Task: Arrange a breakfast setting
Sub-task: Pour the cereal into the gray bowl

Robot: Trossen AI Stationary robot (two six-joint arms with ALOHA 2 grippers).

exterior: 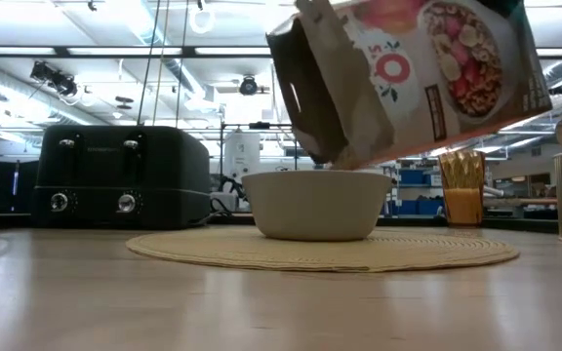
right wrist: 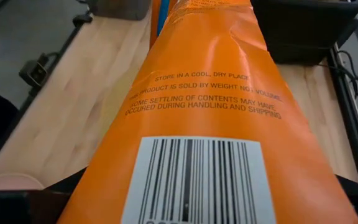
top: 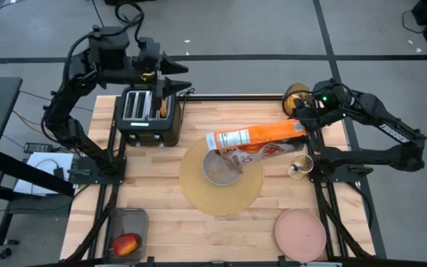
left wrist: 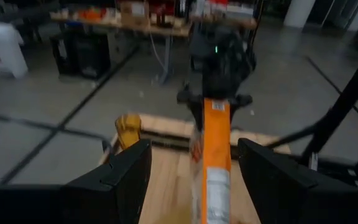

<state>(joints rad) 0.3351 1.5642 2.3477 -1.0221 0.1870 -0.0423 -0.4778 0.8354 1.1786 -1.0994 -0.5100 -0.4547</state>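
I hold the orange cereal box [top: 256, 138] in the right tool [top: 302, 126], pinching its base, mouth tipped over the cream bowl [top: 219, 168] at the tan placemat's [top: 221, 196] centre. The box is light, thin cardboard. The left tool [top: 170, 78] hangs spread above the toaster [top: 148, 113] at 10 o'clock on the wooden desk [top: 169, 222].

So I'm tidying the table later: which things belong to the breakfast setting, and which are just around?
In use: placemat, bowl, cereal box in the right claw, pink plate, apple.
Around: toaster, left claw above it.
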